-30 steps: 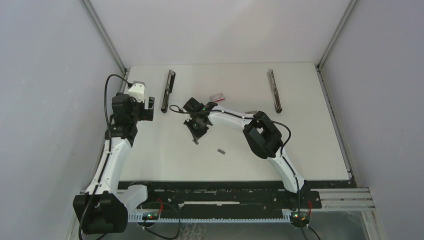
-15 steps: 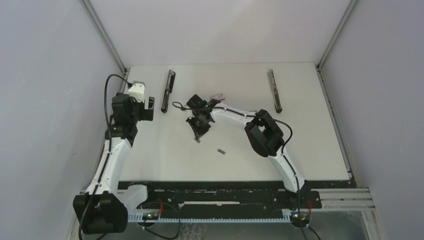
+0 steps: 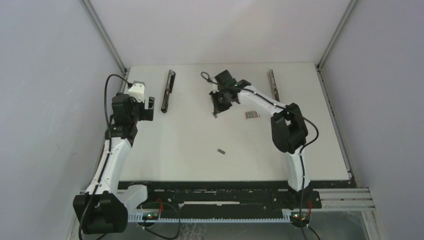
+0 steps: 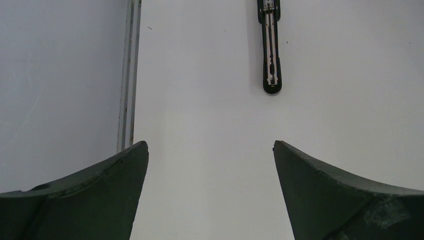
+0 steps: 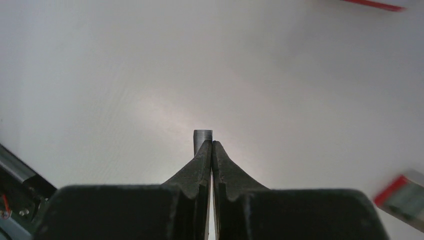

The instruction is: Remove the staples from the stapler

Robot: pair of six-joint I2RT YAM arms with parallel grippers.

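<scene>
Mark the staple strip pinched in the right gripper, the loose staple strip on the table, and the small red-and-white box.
Held staple strip (image 5: 203, 135): right wrist view, its exposed tip.
Loose staple strip (image 3: 221, 150): top external view, its middle.
Red-and-white box (image 3: 251, 115): top external view, its middle.

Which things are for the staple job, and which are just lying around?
For the job: held staple strip, pinched in the right gripper; loose staple strip; left stapler; right stapler.
Just lying about: red-and-white box.

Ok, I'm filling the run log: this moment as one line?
left gripper: open, facing a stapler | right gripper: shut on staple strip | loose strip: on table
</scene>
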